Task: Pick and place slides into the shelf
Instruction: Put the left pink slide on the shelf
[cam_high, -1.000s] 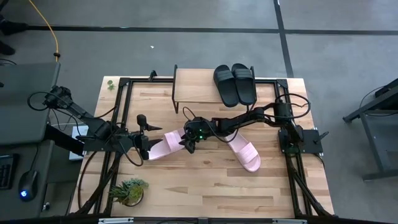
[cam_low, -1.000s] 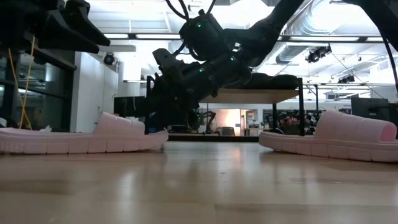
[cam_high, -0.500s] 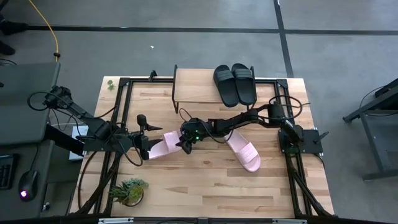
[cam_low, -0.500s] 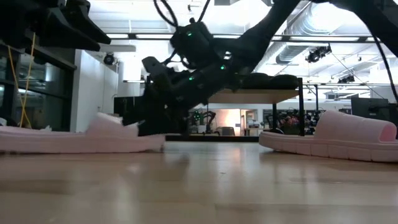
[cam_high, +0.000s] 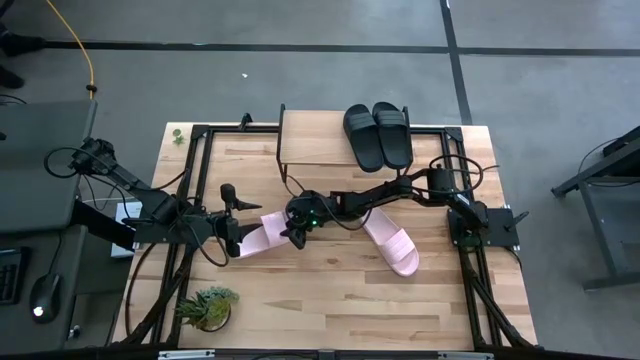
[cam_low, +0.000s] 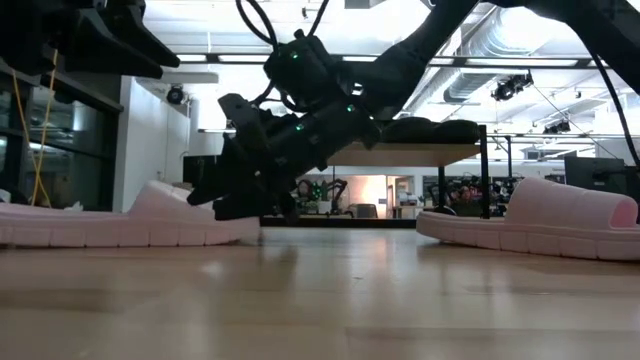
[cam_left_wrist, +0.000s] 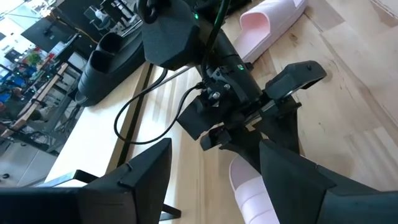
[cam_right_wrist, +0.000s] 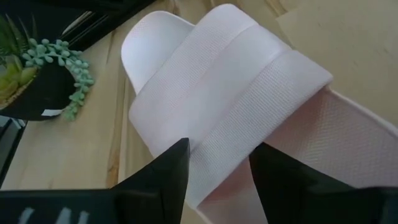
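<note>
Two black slides (cam_high: 378, 135) lie side by side on the right part of the shelf (cam_high: 315, 138) at the table's far edge. One pink slide (cam_high: 258, 234) lies on the table left of centre, and the other pink slide (cam_high: 391, 243) lies right of centre. My right gripper (cam_high: 293, 230) is open and low over the left pink slide, its fingers either side of the wide strap (cam_right_wrist: 236, 93). My left gripper (cam_high: 236, 218) is open and hovers above that slide's other end (cam_left_wrist: 249, 193). My right gripper (cam_right_wrist: 219, 177) comes slanting down from the table's right, with the left pink slide's strap (cam_right_wrist: 217, 130) in the gap between its open fingers. I cannot tell whether the fingers touch the strap or the sole. The slide lies flat on the table (cam_low: 130, 228).
A small potted plant (cam_high: 205, 305) stands near the table's near left corner. The shelf's left half (cam_high: 305, 135) carries nothing. A black metal frame (cam_high: 195, 150) runs along the table's edges. Cables trail from the right arm (cam_high: 400, 188).
My right gripper has moved toward the table's left and down, from above the pink slide's right end onto its strap. It has stayed open.
</note>
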